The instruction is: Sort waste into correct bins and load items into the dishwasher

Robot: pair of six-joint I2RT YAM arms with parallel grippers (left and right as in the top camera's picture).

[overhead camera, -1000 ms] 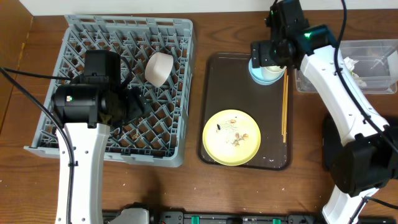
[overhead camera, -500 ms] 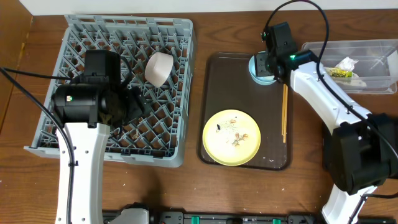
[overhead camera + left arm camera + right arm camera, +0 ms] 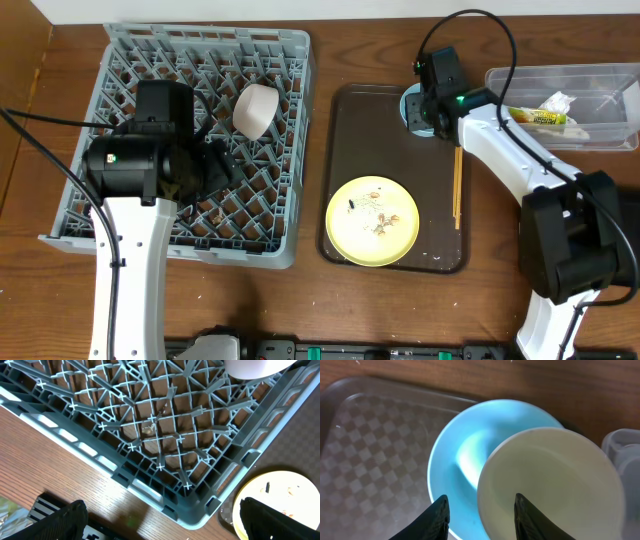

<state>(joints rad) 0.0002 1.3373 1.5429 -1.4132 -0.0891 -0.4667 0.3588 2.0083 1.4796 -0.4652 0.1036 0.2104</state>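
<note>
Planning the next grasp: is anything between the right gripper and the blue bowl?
Yes. The white bowl sits inside the blue bowl, covering much of it. The right gripper, jaws open, hangs over the white bowl's left rim.

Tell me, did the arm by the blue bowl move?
Yes. The right arm swung left, off the clear tub it covered before; its gripper hangs over the blue bowl.

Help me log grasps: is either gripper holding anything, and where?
Nothing. Right gripper open, straddling the rim of the white bowl; left gripper open over the rack.
</note>
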